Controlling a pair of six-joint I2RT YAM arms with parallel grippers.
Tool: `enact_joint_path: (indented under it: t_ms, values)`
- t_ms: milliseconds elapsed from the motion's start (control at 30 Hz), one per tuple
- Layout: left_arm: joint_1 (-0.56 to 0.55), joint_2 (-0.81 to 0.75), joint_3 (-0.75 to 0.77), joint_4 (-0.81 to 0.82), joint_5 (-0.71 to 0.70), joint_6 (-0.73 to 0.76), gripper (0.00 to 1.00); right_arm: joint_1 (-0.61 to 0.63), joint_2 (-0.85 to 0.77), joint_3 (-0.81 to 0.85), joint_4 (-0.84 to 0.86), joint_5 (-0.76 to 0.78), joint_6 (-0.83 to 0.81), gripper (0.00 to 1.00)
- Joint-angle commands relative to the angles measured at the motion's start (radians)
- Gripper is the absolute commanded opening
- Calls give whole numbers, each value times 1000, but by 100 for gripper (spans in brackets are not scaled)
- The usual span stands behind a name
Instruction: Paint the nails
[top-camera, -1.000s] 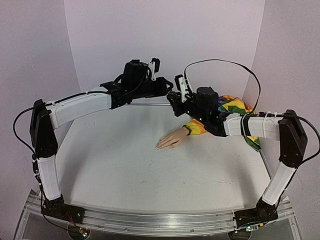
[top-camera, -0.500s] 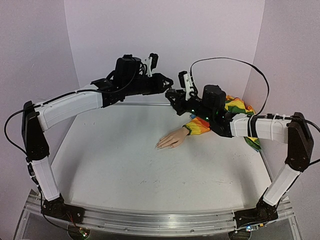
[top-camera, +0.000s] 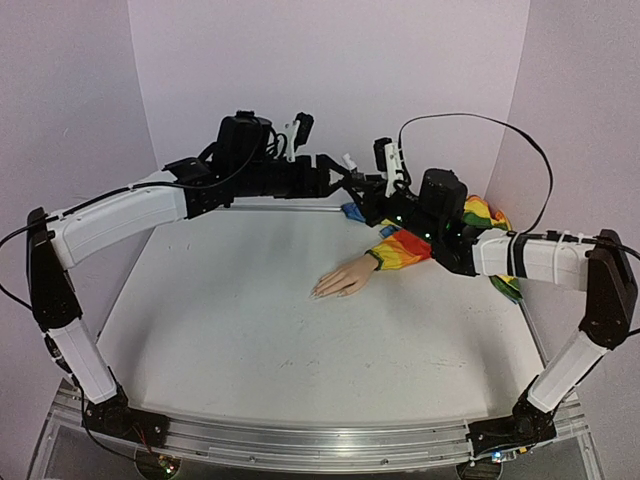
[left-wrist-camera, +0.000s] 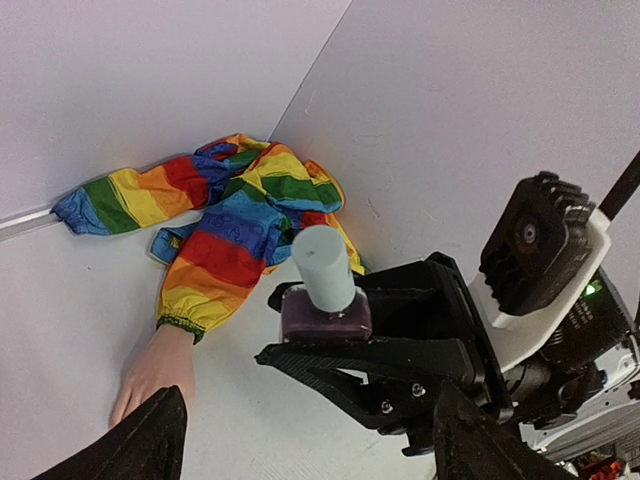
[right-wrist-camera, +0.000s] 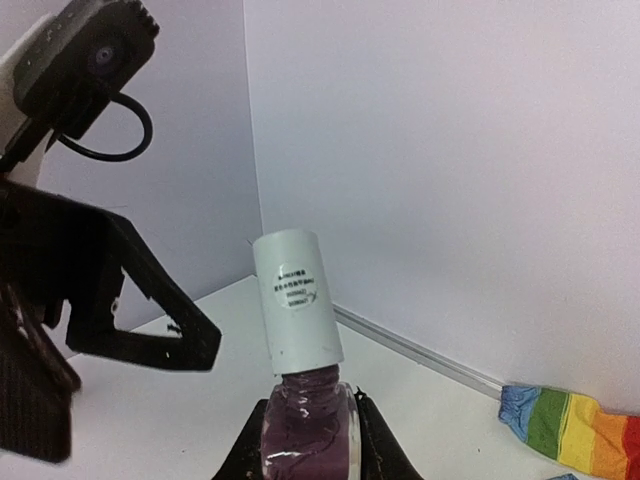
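A: Progress?
B: Early. The right end effector (right-wrist-camera: 305, 455) is clamped on the nail polish bottle (left-wrist-camera: 325, 318). The pale cap (right-wrist-camera: 297, 300) is on and no brush is out. The bottle is held in the air, upper middle of the top view, above the surface (top-camera: 250, 330).
A: And the nails (top-camera: 318, 291)?
B: They're on the mannequin hand (top-camera: 347, 276), mid-frame, lying on the surface with fingertips toward lower left. Too small to tell any paint. My read is that all the painting is left.
A: Other arm?
B: The left end effector (top-camera: 338, 180) has its jaws wide and faces the cap. It's near the cap, not touching it in the right wrist view.
A: Versus a second ago?
B: The right wrist sits further right in frame, the left one further left. The left arm is drawn back toward the left, and the right is drawn back toward the rainbow sleeve (top-camera: 405, 248). The mannequin hand is in the same spot.
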Motion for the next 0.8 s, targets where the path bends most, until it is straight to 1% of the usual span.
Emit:
enact_joint_path:
  t_ms: [0, 67, 167, 267, 333, 367, 500, 767]
  values:
    - [1, -137, -25, -43, -14, 38, 89, 1, -94, -40, 120, -41, -7, 0]
    - [16, -183, -60, -62, 0, 27, 91, 2, -112, -59, 122, -81, -4, 0]
    - [60, -210, -50, -124, 112, -16, 89, 1, -143, -86, 123, -154, -19, 0]
    - [74, -167, 70, -281, 230, -10, 86, 1, -165, -98, 107, -237, -35, 0]
    - [77, -127, 144, -337, 327, -18, 84, 2, -170, -92, 82, -275, -81, 0]
    - [78, -111, 172, -375, 354, -21, 83, 2, -169, -86, 68, -295, -89, 0]
    - [78, -61, 244, -441, 396, -11, 78, 1, -147, -57, 29, -373, -99, 0]
    - [77, -3, 294, -456, 406, -3, 72, 2, -107, -14, 17, -448, -88, 0]
